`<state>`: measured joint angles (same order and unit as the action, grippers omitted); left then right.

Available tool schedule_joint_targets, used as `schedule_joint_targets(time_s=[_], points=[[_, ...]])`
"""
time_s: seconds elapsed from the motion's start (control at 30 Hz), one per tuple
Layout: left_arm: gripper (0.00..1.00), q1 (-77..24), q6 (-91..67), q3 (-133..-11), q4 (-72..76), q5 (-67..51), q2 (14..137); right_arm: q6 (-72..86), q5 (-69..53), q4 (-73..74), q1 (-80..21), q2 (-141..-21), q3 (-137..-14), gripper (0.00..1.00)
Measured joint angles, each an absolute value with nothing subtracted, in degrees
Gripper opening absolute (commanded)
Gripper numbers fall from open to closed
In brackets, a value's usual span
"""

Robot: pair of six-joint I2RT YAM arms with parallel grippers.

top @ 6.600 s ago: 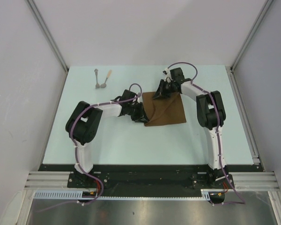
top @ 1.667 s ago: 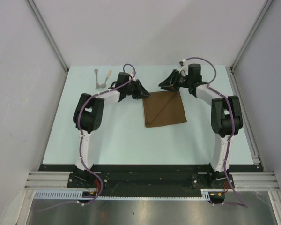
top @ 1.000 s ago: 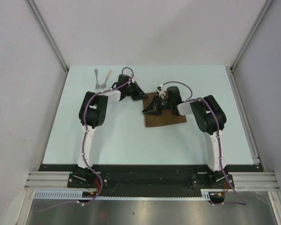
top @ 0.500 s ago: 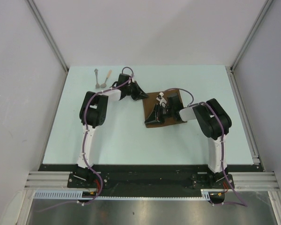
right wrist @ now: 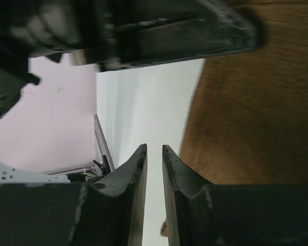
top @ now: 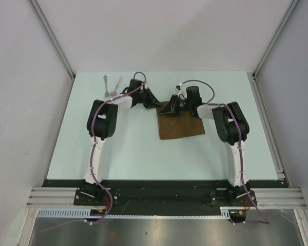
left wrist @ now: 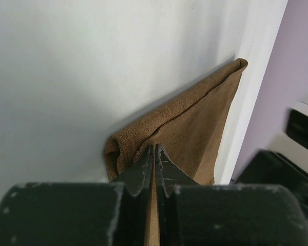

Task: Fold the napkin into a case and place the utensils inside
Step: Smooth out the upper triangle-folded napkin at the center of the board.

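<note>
A: What surrounds the pale green table (top: 143, 154)?
B: Plain white walls (top: 164, 31) on three sides, aluminium posts (top: 51, 38) at the far corners, with flat, even light.
A: And the near edge?
B: A black strip (top: 164, 192) — then a sheet of brushed steel (top: 164, 233).

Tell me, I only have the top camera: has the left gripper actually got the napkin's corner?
Observer: In its wrist view the left gripper is shut on the edge of the napkin, a brown sliver between the fingers.
Operator: And the right gripper?
Observer: Narrowly open and empty; bare table shows through the gap, napkin beside it.
Operator: Is the napkin flat there?
Observer: No, it humps up beside those left fingers.
</note>
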<state>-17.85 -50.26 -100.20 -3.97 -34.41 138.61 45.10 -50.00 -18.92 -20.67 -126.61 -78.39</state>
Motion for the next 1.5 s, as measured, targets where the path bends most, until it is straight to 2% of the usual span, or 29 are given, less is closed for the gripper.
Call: schedule_joint_targets(time_s=[0.23,0.67,0.97,1.17,1.27,1.33,1.4,1.43,1.5], points=[[0.05,-17.7,-50.0,-100.2,-4.4,-34.1,138.2,47.3,-50.0,-18.7,-21.2,-133.9,-83.3,0.22],[0.02,-17.5,-50.1,-100.7,-4.4,-34.7,139.4,47.9,-49.8,-18.7,-22.3,-137.2,-89.4,0.22],[0.01,-17.5,-49.9,-101.2,-4.9,-34.8,139.6,46.2,-49.8,-20.9,-22.5,-132.4,-77.0,0.21],[0.01,-17.5,-48.0,-102.2,-7.0,-34.2,139.6,40.9,-48.7,-13.3,-23.1,-123.7,-69.0,0.24],[0.1,-17.5,-46.9,-102.8,-8.2,-33.8,139.5,37.3,-47.3,-7.4,-23.6,-117.8,-66.7,0.25],[0.21,-17.5,-46.2,-103.2,-8.9,-33.6,139.4,35.5,-46.3,-4.8,-23.6,-113.1,-64.8,0.28],[0.29,-17.5,-45.9,-103.4,-9.7,-33.6,139.2,34.4,-45.0,-2.7,-23.1,-108.6,-63.0,0.36],[0.39,-17.5,-45.6,-103.6,-10.4,-33.4,138.8,34.0,-43.8,-1.4,-22.6,-105.9,-61.8,0.38],[0.46,-17.6,-44.7,-104.0,-11.8,-32.8,137.8,33.1,-41.1,0.7,-21.0,-100.8,-59.5,0.46]])
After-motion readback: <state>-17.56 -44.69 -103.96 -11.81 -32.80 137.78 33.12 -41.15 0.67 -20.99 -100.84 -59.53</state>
